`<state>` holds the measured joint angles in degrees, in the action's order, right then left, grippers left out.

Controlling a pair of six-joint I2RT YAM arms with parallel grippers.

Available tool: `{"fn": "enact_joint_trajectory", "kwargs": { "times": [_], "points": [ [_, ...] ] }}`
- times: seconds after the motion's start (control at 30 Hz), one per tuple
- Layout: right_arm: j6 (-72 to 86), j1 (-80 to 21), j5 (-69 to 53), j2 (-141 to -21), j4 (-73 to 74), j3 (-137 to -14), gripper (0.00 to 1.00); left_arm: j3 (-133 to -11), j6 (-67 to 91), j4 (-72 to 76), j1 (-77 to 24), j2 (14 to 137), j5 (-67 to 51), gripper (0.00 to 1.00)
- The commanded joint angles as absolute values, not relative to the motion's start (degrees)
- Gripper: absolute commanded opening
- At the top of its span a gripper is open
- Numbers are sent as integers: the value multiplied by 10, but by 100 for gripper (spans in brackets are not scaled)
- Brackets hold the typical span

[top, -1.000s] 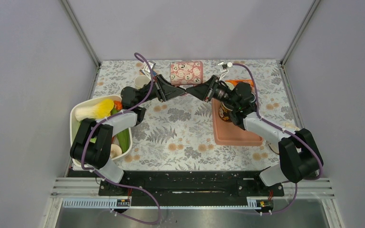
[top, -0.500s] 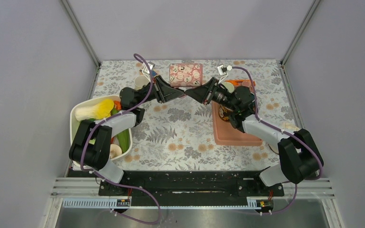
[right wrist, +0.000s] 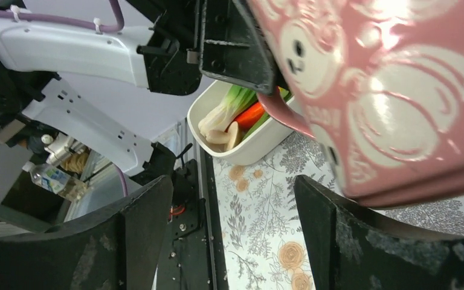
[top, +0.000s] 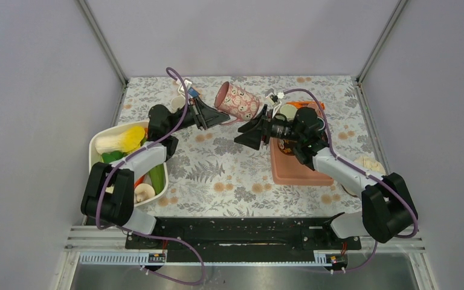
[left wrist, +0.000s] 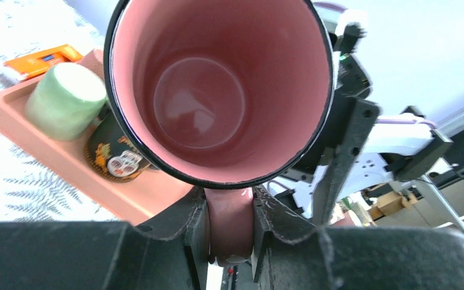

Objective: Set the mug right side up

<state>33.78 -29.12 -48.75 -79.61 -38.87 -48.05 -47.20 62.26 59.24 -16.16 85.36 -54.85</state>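
The pink mug (top: pixel 238 101) with white figures hangs above the back of the table, tilted, its mouth toward the upper left. My left gripper (top: pixel 216 116) is shut on the mug's handle (left wrist: pixel 230 225); in the left wrist view I look straight into the pink inside (left wrist: pixel 199 103). My right gripper (top: pixel 249 134) stands open just to the right of and below the mug, with nothing between its fingers. In the right wrist view the mug's patterned wall (right wrist: pixel 393 90) fills the upper right, above the open right gripper (right wrist: pixel 232 196).
A white tub (top: pixel 94 146) of vegetables sits at the left. A salmon tray (top: pixel 305 173) on the right holds a dark jar (left wrist: pixel 112 158), a green cup (left wrist: pixel 66 99) and an orange packet (left wrist: pixel 43 57). A small white cup (top: pixel 178 103) stands at the back left.
My right gripper has let go of the mug, opened wide and moved toward the front of the table. The left gripper has kept its hold and tilted the mug, mouth rising to the left.
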Motion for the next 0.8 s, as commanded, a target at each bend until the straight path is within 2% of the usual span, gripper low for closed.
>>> {"fn": "enact_joint_trajectory", "kwargs": {
  "times": [0.0, 0.13, 0.27, 0.53, 0.77],
  "points": [
    [248, -286, -531, -757, -309, -515, 85, -512, 511, 513, -158, 799, -519, 0],
    [148, -282, -545, -728, -164, -535, 99, -557, 336, 289, -159, 776, -456, 0],
    [53, -272, -514, -688, -45, -538, 99, -585, 241, 183, -160, 787, -408, 0],
    [-57, -238, -404, -613, 131, -547, 99, -636, 156, 125, -163, 877, -295, 0],
    [-91, -203, -348, -532, 130, -486, 99, -698, 105, 102, -168, 952, -193, 0]
  ]
}}
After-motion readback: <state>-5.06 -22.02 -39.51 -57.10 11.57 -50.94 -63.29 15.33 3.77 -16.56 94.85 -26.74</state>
